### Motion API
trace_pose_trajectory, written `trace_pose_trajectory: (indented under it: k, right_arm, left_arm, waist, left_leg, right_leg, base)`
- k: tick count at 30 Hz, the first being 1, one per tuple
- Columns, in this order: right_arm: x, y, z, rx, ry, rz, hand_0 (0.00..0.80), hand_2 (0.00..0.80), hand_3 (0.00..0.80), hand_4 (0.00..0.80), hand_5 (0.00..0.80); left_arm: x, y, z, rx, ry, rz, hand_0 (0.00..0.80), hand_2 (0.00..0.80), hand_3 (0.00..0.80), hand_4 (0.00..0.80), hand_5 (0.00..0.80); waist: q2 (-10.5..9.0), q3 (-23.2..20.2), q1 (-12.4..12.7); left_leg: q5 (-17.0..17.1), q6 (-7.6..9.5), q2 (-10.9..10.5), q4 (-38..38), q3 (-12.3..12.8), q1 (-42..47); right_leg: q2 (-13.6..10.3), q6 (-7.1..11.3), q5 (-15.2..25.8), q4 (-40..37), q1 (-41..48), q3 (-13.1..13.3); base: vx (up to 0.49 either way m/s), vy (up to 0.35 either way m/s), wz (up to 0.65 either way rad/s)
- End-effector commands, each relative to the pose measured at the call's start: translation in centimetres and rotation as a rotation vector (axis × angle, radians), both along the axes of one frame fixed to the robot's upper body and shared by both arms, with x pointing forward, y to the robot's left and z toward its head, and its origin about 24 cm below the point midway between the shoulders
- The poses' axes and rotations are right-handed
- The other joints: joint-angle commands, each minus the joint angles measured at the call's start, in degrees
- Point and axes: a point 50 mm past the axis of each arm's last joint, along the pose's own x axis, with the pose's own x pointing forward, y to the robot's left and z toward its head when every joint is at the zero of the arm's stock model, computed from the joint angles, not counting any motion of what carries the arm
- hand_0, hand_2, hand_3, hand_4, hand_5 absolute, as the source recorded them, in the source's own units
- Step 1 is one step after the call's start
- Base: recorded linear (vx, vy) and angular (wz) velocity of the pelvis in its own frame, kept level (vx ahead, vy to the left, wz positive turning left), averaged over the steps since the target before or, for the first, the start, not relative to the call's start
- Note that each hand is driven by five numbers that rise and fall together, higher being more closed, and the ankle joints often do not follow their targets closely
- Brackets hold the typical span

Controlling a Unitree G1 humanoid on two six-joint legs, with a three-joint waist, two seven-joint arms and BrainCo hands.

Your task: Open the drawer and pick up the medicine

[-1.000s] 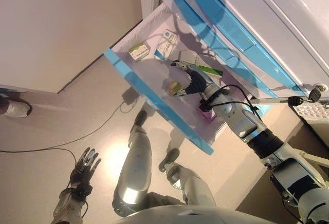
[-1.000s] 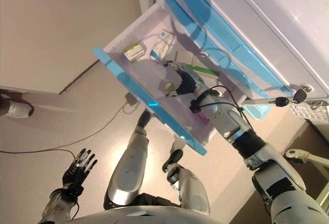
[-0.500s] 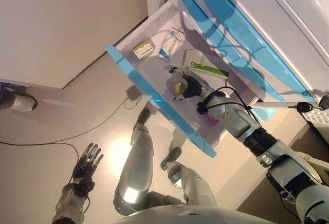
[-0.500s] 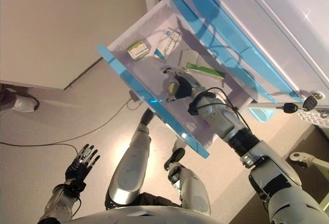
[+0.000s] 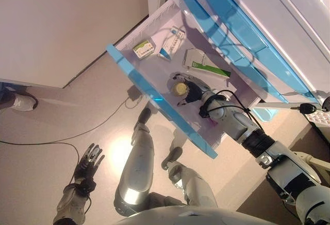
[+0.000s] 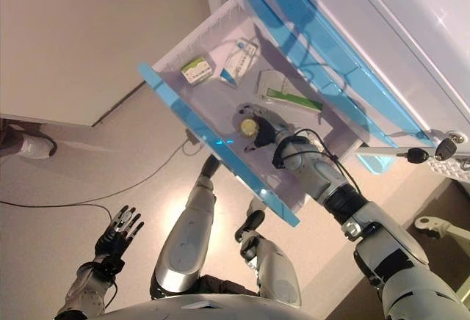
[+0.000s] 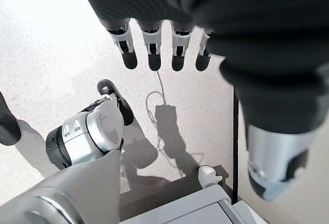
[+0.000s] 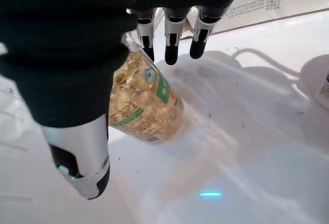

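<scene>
The drawer [image 5: 135, 75] stands pulled open in the upper middle of the left eye view, its blue front toward the lower left and its white floor bare in places. The right hand [image 5: 192, 87] reaches into it from the lower right and sits over a clear jar [image 8: 146, 102] of yellowish medicine with a green label. In the right wrist view the fingers [image 8: 172, 49] arch over the far side of the jar and the thumb [image 8: 82, 154] comes down its near side, spread open around it, not gripping it. The jar lies on the drawer floor near the frame's centre. Beyond it, toward the upper right, lies a long green-and-white box [image 5: 204, 65]; two smaller boxes [image 5: 144, 49] [image 5: 172, 41] rest near the drawer's upper left end. The left hand [image 5: 88, 162] hangs at the lower left over the floor, fingers straight and spread, holding nothing.
</scene>
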Motion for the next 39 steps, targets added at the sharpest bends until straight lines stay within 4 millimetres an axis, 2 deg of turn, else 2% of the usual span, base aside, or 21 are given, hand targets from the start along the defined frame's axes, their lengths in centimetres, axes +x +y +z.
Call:
trace_pose_trajectory:
  k: [1,3,4,5,6,8,9,31,35,39]
  right_arm:
    - [0.1,0.8,0.9,0.006,-0.054,0.029,0.0,0.0,0.0,0.0,0.0]
    - [0.1,0.7,0.8,0.011,-0.047,0.028,0.0,0.0,0.0,0.0,0.0]
    - [0.1,0.8,0.7,0.011,-0.045,0.029,0.154,0.154,0.154,0.154,0.154]
    - [0.0,0.8,0.6,0.012,-0.044,0.03,0.226,0.226,0.226,0.226,0.226]
    - [0.0,0.8,0.6,0.014,-0.043,0.03,0.42,0.42,0.42,0.42,0.42]
    - [0.0,0.8,0.5,0.019,-0.041,0.033,0.599,0.599,0.599,0.599,0.599]
    - [-0.1,0.9,0.4,0.019,-0.041,0.035,0.8,0.8,0.8,0.8,0.8]
    - [-0.3,1.7,1.1,0.048,-0.077,0.084,0.8,0.8,0.8,0.8,0.8]
    - [-1.1,2.5,2.9,0.108,-0.135,0.167,0.8,0.8,0.8,0.8,0.8]
    - [-3.0,3.8,6.7,0.206,-0.228,0.314,0.8,0.8,0.8,0.8,0.8]
  left_arm:
    - [-1.1,-0.5,-0.4,0.012,0.034,-0.039,0.0,0.0,0.0,0.0,0.0]
    - [-1.1,-0.5,-0.4,0.01,0.032,-0.038,0.0,0.0,0.0,0.0,0.0]
    - [-1.1,-0.5,-0.4,0.01,0.032,-0.038,0.0,0.0,0.0,0.0,0.0]
    - [-1.1,-0.5,-0.4,0.01,0.032,-0.039,0.0,0.0,0.0,0.0,0.0]
    - [-1.0,-0.5,-0.3,0.01,0.031,-0.04,0.0,0.0,0.0,0.0,0.0]
    - [-1.0,-0.5,-0.3,0.009,0.03,-0.038,0.0,0.0,0.0,0.0,0.0]
    - [-0.9,-0.6,-0.3,0.009,0.031,-0.037,0.0,0.0,0.0,0.0,0.0]
    - [-0.7,-0.6,-0.2,0.016,0.022,-0.035,0.0,0.0,0.0,0.0,0.0]
    - [-0.8,-0.5,-0.2,0.028,0.032,-0.042,0.0,0.0,0.0,0.0,0.0]
    - [-0.7,-0.5,-0.3,0.066,0.048,-0.053,0.0,0.0,0.0,0.0,0.0]
  waist:
    - [1.14,-1.27,-0.17]
    - [1.15,-1.27,-0.21]
    - [1.17,-1.27,-0.21]
    - [1.2,-1.27,-0.21]
    - [1.23,-1.27,-0.22]
    - [1.26,-1.27,-0.27]
    - [1.28,-1.27,-0.29]
    - [1.06,-1.27,-0.39]
    - [0.77,-1.27,-0.74]
    - [-0.12,-1.27,-1.61]
  left_leg:
    - [-4.44,3.75,-2.72,2.18,-1.45,-0.4]
    - [-4.4,3.74,-2.7,2.09,-1.44,-0.39]
    - [-4.39,3.74,-2.71,2.07,-1.46,-0.37]
    - [-4.38,3.74,-2.72,2.03,-1.49,-0.35]
    - [-4.35,3.76,-2.75,1.98,-1.52,-0.39]
    - [-4.32,3.8,-2.75,1.97,-1.56,-0.47]
    - [-4.33,3.8,-2.76,2.03,-1.6,-0.52]
    - [-4.58,4.02,-2.72,2.32,-1.73,-1.02]
    - [-4.72,3.97,-2.4,1.94,-1.6,-0.08]
    - [-4.9,3.8,-1.61,0.99,-1.02,2.19]
  right_leg:
    - [-2.71,0.87,8.83,1.72,-4.49,1.75]
    - [-2.7,0.87,8.84,1.67,-4.5,1.77]
    - [-2.7,0.87,8.86,1.64,-4.47,1.78]
    - [-2.7,0.88,8.87,1.61,-4.47,1.78]
    - [-2.68,0.88,8.89,1.59,-4.53,1.8]
    - [-2.68,0.84,8.9,1.69,-4.71,1.79]
    - [-2.69,0.82,8.89,1.79,-4.81,1.8]
    - [-2.49,1.06,9.16,2.14,-5.69,1.94]
    - [-2.36,1.27,9.33,2.08,-5.26,2.26]
    - [-2.13,1.73,9.61,1.75,-4.0,2.98]
  base:
    - [0.0,0.0,0.0]
    - [0.0,0.0,0.0]
    - [0.0,0.0,0.0]
    - [0.0,0.0,0.0]
    - [0.0,0.0,0.0]
    - [0.0,0.0,0.0]
    - [0.0,0.0,0.0]
    - [0.0,0.0,0.0]
    - [-0.007,-0.03,0.0]
    - [-0.008,-0.073,-0.02]
